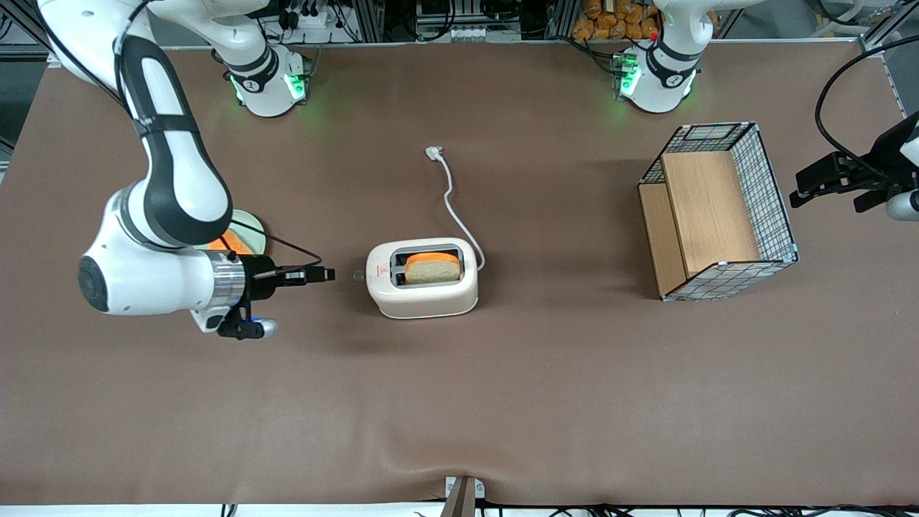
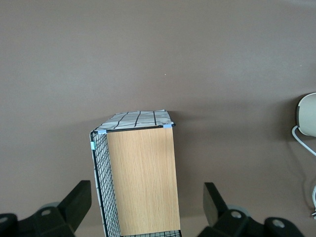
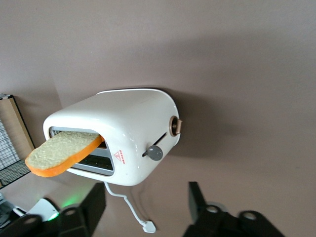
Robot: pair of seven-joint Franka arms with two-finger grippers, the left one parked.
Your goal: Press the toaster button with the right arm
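One small white rounded toaster (image 1: 422, 287) sits at the centre of your front view on the brown table (image 1: 502, 402), long axis across the frame, a bread slice (image 1: 433, 267) standing in one slot. Its grey round-tipped button (image 3: 155, 153) points at the black gripper (image 1: 327, 273), just apart, fingers spread.

Robotics lab: brown-covered table (image 1: 502, 402), mounted arm bases (image 1: 267, 82), cabling.
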